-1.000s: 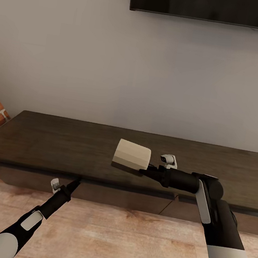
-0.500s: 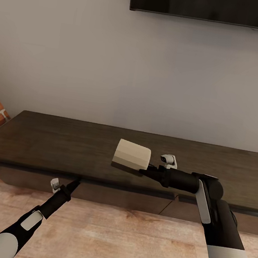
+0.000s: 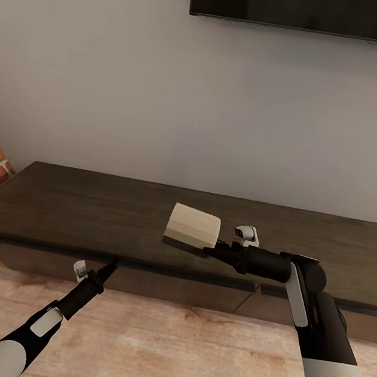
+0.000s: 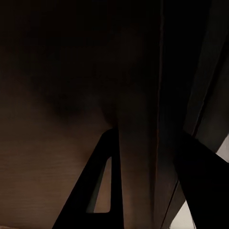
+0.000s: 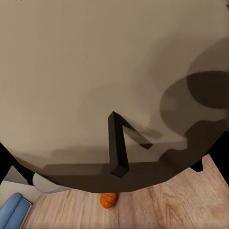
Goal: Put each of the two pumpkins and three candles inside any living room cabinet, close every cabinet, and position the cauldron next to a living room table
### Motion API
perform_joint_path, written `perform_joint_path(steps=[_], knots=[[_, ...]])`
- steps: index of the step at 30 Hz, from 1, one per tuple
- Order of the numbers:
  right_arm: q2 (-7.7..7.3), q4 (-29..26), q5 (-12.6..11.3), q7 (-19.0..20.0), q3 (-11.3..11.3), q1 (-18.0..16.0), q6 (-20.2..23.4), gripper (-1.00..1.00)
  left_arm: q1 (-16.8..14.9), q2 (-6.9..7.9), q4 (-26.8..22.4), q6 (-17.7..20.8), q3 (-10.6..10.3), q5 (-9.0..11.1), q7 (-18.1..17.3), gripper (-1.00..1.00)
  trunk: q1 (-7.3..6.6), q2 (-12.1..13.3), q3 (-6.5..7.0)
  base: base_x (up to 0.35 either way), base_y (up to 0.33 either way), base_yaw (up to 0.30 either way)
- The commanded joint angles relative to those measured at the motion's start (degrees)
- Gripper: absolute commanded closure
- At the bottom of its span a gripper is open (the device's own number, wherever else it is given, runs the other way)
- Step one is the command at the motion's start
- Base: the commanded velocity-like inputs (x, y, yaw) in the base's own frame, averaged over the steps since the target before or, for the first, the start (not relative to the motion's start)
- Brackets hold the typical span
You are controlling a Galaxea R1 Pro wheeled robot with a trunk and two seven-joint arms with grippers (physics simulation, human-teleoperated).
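One candle [image 3: 192, 229] is clamped in the right gripper [image 3: 210, 251] and held above the cabinet [image 3: 77, 208] top, so judging by this it is not yet stowed; one pumpkin [image 5: 109, 200] lies on the floor [image 5: 181, 200] in the right wrist view, also unstowed. No drawer appears open in the head view, and no interior or contents are visible. Left gripper [image 3: 109, 268] sits at the cabinet's front edge, close against dark wood, perhaps to pull a drawer; whether it grips anything cannot be told.
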Motion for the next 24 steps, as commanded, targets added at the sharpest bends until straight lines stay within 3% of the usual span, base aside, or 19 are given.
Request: perform_joint_path(steps=[1,8,24], knots=[[-0.03,0.0,-0.3,0.0,0.1,0.0,0.4,1.0,0.0,0.02,0.1,0.3,0.1,0.0,-0.1,1.0,0.0,0.0,-0.05,0.0,0.0,0.0],[-0.03,0.0,-0.3,0.0,0.1,0.0,0.4,1.0,0.0,0.02,0.1,0.3,0.1,-0.1,-2.0,1.0,0.0,0.0,-0.05,0.0,0.0,0.0],[-0.03,0.0,-0.2,0.0,0.1,0.0,0.4,1.0,0.0,0.02,0.1,0.3,0.1,-0.1,-2.3,1.0,0.0,0.0,-0.05,0.0,0.0,0.0]])
